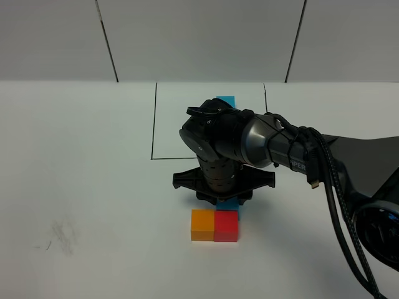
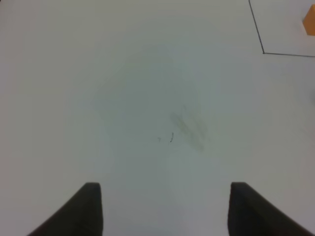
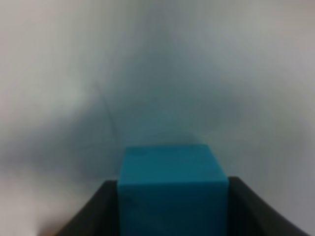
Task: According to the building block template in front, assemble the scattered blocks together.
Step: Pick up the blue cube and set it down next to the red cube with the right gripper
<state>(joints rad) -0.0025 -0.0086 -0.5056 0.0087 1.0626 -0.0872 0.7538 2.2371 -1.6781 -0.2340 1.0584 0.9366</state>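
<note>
My right gripper (image 3: pixel 172 209) is clamped on the blue cube (image 3: pixel 172 194), a finger pressed against each side of it. In the high view I hold it just behind the red cube (image 1: pixel 226 225), which sits touching the orange cube (image 1: pixel 202 225) on the white table (image 1: pixel 81 187); whether blue touches red or the table I cannot tell, the red cube hides it. The template (image 1: pixel 225 99) lies farther back inside its black frame, mostly hidden, only blue and orange showing. My left gripper (image 2: pixel 165 209) hangs over bare table with nothing between its parted fingers (image 2: pixel 88 206).
</note>
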